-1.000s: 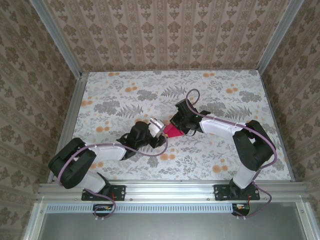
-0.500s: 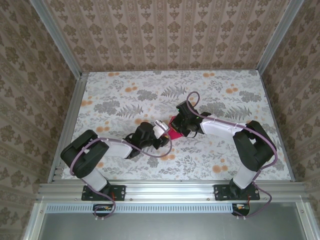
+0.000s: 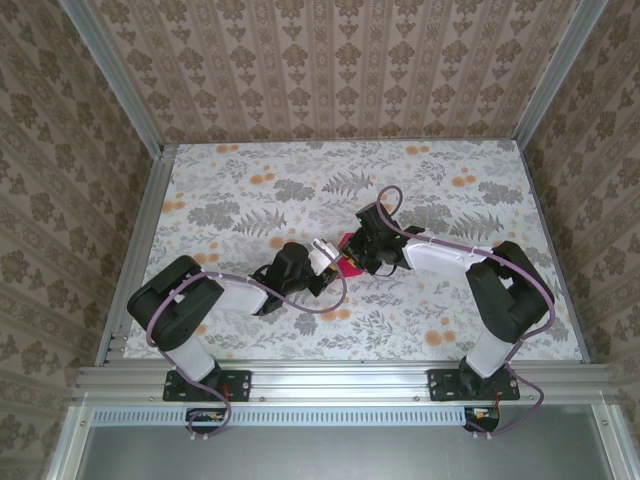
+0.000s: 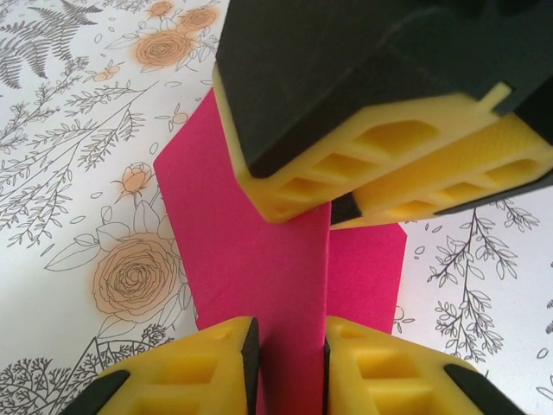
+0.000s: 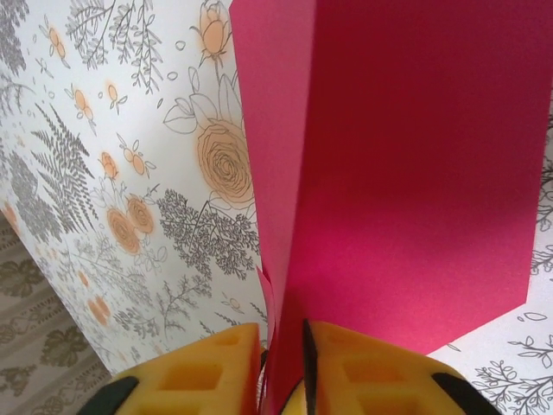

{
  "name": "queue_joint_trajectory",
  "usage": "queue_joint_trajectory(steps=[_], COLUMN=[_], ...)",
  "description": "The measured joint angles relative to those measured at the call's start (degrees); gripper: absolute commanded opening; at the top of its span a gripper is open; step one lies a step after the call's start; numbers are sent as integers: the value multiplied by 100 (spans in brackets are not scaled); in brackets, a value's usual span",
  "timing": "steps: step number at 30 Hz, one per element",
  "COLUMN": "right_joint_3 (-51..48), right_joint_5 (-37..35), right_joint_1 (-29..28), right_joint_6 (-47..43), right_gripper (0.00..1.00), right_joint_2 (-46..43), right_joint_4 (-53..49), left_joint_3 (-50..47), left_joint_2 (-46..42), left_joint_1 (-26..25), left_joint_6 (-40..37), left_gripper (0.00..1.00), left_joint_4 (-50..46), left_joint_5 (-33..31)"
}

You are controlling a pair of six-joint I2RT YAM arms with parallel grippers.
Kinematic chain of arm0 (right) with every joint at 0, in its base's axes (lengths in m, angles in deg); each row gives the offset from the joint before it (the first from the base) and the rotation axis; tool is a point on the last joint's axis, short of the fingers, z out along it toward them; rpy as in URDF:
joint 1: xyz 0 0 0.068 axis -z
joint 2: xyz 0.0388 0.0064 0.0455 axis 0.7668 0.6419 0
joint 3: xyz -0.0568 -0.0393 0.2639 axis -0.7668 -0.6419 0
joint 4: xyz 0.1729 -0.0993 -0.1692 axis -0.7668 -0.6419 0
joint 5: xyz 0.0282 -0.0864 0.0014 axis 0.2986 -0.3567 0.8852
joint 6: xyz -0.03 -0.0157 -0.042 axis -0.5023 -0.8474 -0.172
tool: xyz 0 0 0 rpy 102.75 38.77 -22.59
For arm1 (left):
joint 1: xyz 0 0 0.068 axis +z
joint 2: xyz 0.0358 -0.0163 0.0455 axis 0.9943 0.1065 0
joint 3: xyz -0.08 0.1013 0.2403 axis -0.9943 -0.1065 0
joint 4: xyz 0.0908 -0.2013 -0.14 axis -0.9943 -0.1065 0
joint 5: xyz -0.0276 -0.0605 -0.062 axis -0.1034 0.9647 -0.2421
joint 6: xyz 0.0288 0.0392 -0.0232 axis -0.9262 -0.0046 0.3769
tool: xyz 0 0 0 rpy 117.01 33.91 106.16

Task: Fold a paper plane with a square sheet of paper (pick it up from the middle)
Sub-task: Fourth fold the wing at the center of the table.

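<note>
The magenta-red paper (image 3: 347,263) is a folded, creased shape at mid-table, with a raised centre fold and flaps spreading to both sides (image 4: 242,233). My right gripper (image 3: 358,247) is slightly open around the raised fold, and paper layers sit loose between its yellow fingers (image 5: 285,363). In the left wrist view its fingertips (image 4: 346,194) stand apart at the crease. My left gripper (image 3: 326,259) faces it from the left and is open. Its two fingers straddle the fold (image 4: 291,372), the crease lying by the right pad.
The floral tablecloth (image 3: 250,190) runs out to aluminium rails (image 3: 140,240) and patterned walls on three sides. Both arms reach in toward the centre, their purple cables looping over them.
My left arm has moved its gripper slightly right, at the paper. The right gripper has opened a little and shifted slightly; less paper shows from above.
</note>
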Motion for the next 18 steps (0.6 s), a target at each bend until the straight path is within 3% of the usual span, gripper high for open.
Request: queue_joint_trajectory(steps=[10,18], right_joint_3=[-188,-584], right_joint_5=[387,914], right_joint_1=[525,752], right_joint_6=[-387,-1508], right_gripper=[55,59], right_joint_2=[-199,-334], right_joint_4=[295,1082], left_joint_3=[2,2], left_joint_2=[116,122], left_joint_1=[0,11], left_joint_6=[2,557], left_gripper=[17,14], left_joint_4=[33,-2], left_joint_5=[4,4])
